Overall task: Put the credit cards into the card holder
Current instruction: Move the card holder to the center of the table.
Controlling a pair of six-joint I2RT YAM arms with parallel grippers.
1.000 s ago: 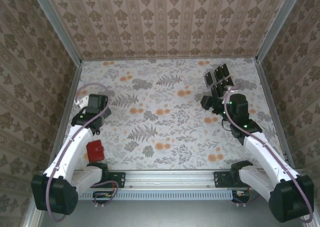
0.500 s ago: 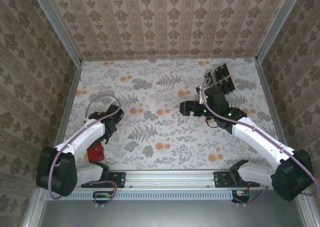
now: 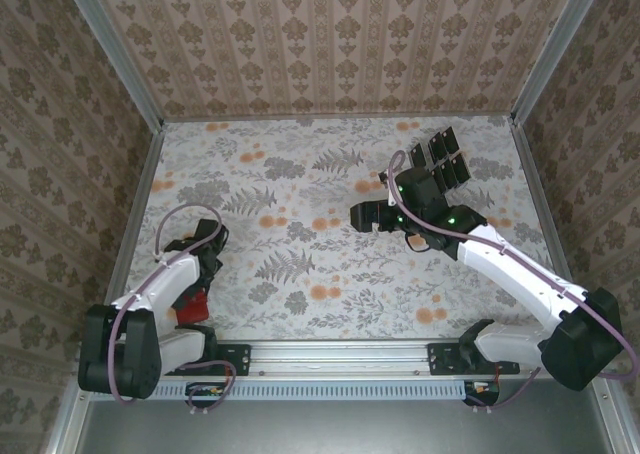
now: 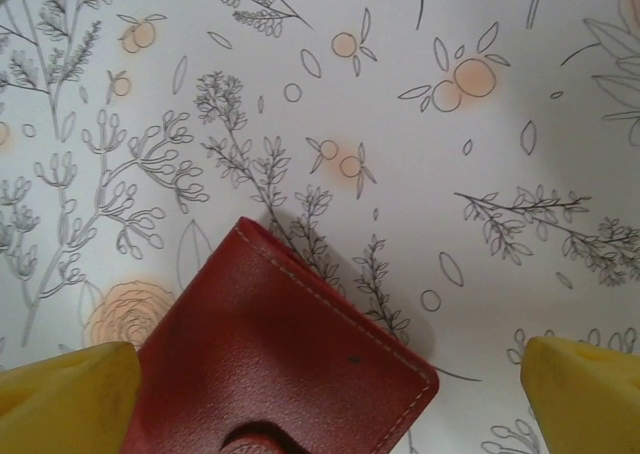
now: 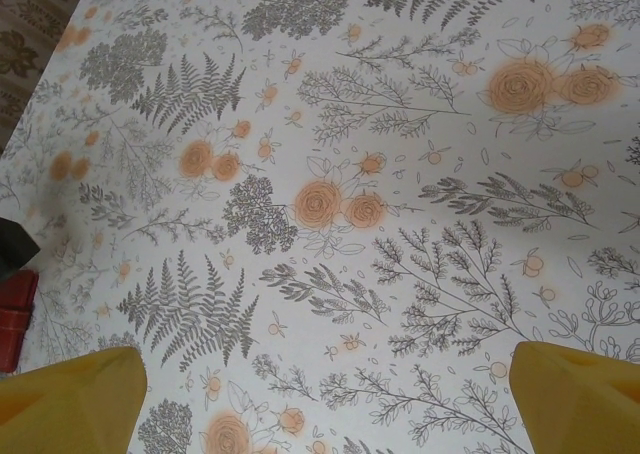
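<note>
**Overhead and wrist views, 2 arms over a floral surface [image 3: 300, 174].** The card holder [image 4: 280, 364], folded into a red rectangle with pale stitching along its edge, lies at the near left of the surface, close to the left arm's base and partly covered by that arm in the overhead view. The left claw [image 4: 328, 394] hangs directly above it, spread wide. In the left wrist view 1 yellow fingertip [image 4: 65, 399] overlaps the holder's left edge and the other [image 4: 585, 384] stands clear of its right corner. Whether either fingertip touches the leather cannot be told.

The credit cards [image 3: 440, 159], small black rectangles, sit in a close cluster at the far right of the surface, well apart from the holder. The right claw [image 5: 325, 394] is spread wide and grips nothing. In the overhead view it hangs near the middle of the surface, just left of the cards. In the right wrist view a sliver of the red holder appears at the left edge of the frame.
</note>
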